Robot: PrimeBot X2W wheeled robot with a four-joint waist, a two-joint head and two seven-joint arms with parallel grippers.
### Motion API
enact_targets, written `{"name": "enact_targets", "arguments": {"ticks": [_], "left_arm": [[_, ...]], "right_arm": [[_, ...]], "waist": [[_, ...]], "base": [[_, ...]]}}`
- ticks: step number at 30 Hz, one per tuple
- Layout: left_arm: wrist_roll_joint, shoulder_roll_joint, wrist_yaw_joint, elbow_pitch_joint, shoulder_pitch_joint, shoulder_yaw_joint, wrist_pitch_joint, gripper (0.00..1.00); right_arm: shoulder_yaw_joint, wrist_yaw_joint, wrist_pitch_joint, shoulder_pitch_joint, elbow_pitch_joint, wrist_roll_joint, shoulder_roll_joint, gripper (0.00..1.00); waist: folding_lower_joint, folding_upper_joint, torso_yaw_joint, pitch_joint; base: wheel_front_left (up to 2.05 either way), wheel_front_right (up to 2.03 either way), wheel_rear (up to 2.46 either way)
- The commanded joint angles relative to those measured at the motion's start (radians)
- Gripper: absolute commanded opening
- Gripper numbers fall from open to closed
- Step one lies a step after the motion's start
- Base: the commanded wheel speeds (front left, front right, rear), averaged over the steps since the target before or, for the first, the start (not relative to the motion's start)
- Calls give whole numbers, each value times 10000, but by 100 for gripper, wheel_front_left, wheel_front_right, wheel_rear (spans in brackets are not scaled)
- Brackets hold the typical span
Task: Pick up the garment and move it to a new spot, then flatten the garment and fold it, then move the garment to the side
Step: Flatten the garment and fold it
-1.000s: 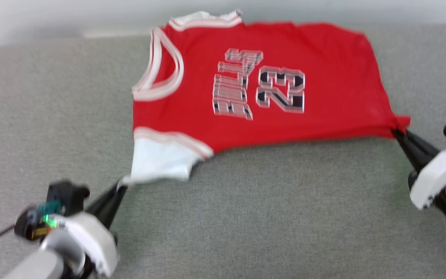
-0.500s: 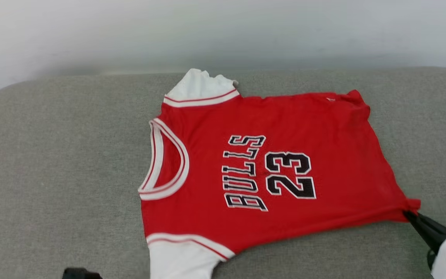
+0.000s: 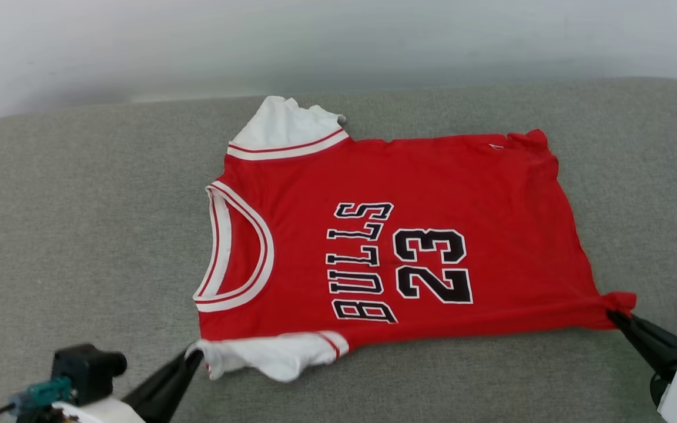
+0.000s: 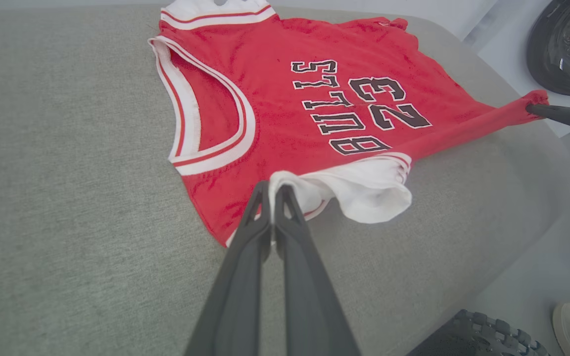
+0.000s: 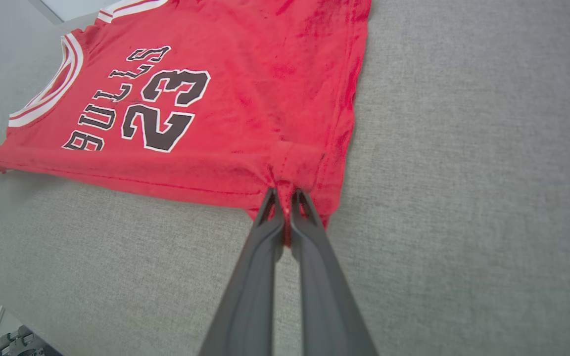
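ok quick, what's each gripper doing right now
Left gripper: closed, holding the garment by its white sleeve.
Right gripper: closed, holding the garment by its hem corner.

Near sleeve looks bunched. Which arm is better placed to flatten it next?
Left, probably. The left gripper is shut on the garment at that crumpled white sleeve; the right gripper holds the hem corner, away from it.

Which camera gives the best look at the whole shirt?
The head view: the whole shirt shows there, spread out. The left wrist view cuts off its far sleeve; the right wrist view crops its collar and sleeves.
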Motion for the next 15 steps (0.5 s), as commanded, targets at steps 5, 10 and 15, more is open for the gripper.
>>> {"name": "enact_targets", "arguments": {"ticks": [5,10,15], "left_arm": [[162,-13,-104,31,-975,557,-282,0],[356,-22,-249,460,-1924,673,43,0],[610,-120,-420,1230,-2866,538,514,0]], "right_arm": [[-421,-11,795,-566,-402,-385,152,0],[-735,-11,1707,-1305,-355,-836,537,0],[-955,-11,2381,-1973,-167,-1262,909,0]], "waist": [[1,-1,-201,663],[1,-1,-324,1373],[1,-1,-414,2030]], "base": [[0,0,0],[0,0,0],[0,0,0]]}}
